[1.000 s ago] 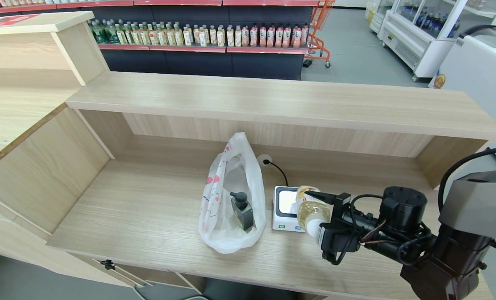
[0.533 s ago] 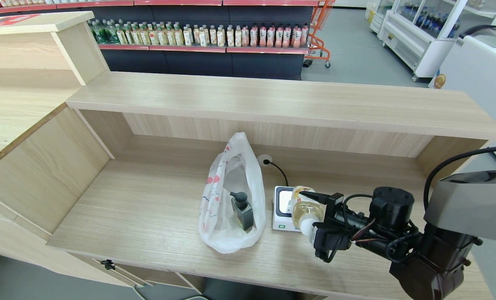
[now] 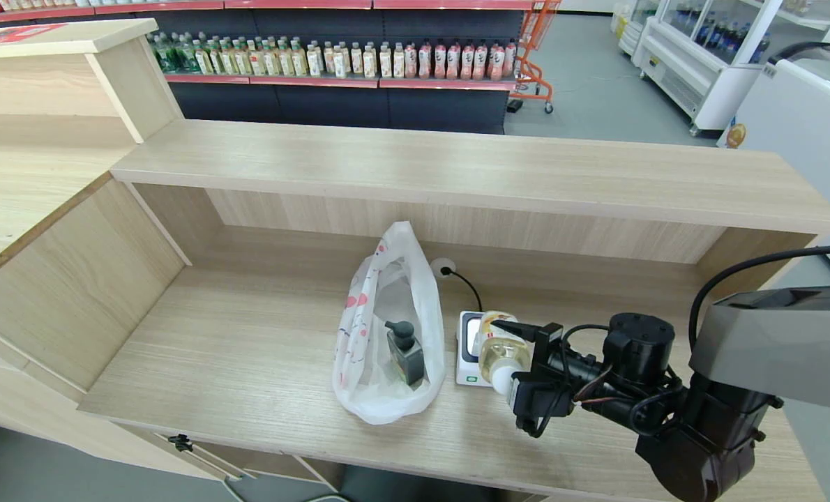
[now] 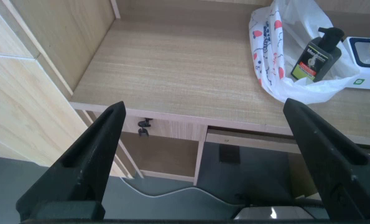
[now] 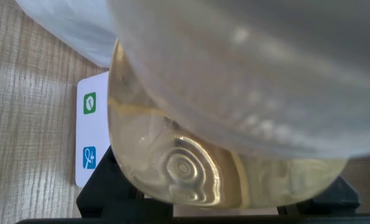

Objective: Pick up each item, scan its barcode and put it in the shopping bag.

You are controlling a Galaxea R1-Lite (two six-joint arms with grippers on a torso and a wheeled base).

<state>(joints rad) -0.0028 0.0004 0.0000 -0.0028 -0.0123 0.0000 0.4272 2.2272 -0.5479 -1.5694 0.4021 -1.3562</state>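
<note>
The scanner [image 3: 465, 362]: side toward the table's [image 3: 247, 348] right edge hidden behind the bottle [image 3: 499, 346]. In the right wrist view, the bottle's near end is blurred and the scanner cropped.

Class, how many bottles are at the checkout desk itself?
2: dark pump bottle in the shopping bag; yellowish bottle in the right gripper over the scanner. Bag may hide more.

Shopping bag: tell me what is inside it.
A dark pump bottle stands inside the shopping bag. Its folded plastic covers the bottom, so anything lying there cannot be seen.
</note>
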